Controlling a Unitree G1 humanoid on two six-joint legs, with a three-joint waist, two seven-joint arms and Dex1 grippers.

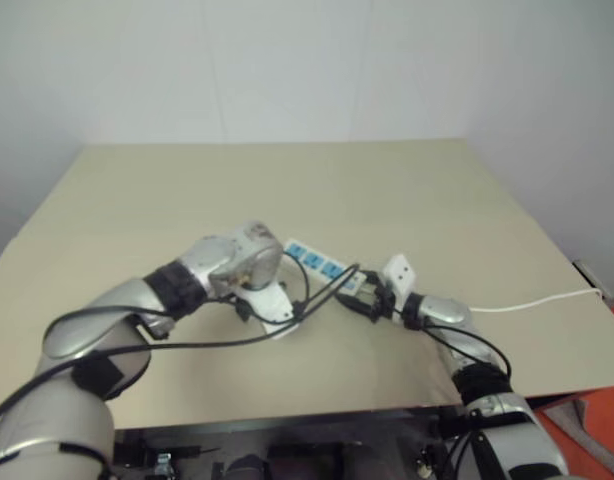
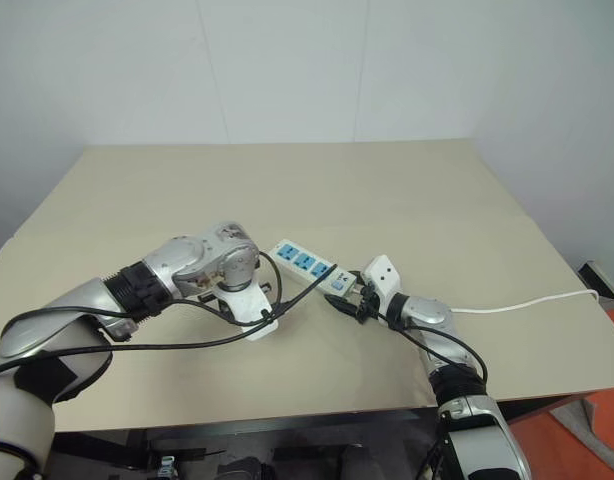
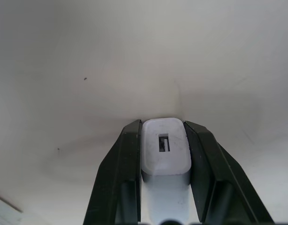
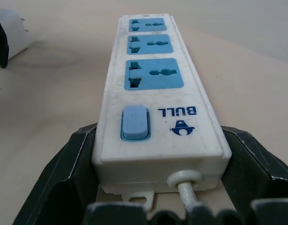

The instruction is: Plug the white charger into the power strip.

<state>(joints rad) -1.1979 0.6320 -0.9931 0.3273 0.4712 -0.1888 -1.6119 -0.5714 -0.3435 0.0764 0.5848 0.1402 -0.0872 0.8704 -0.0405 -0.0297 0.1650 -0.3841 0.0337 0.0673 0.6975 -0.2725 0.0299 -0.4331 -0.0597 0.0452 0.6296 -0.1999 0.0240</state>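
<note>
Charger (image 3: pixel 165 152) white, rounded block, slot on end, strip (image 4: pixel 155 93) blue-socketed

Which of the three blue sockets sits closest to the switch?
On the power strip, the socket directly beside the blue switch; the other two lie farther along, toward the far end.

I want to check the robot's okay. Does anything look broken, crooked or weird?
Nothing stands out. The left tool pinches the white charger squarely, the right tool hugs the switch end of the power strip, and its cord trails off across the table.
</note>
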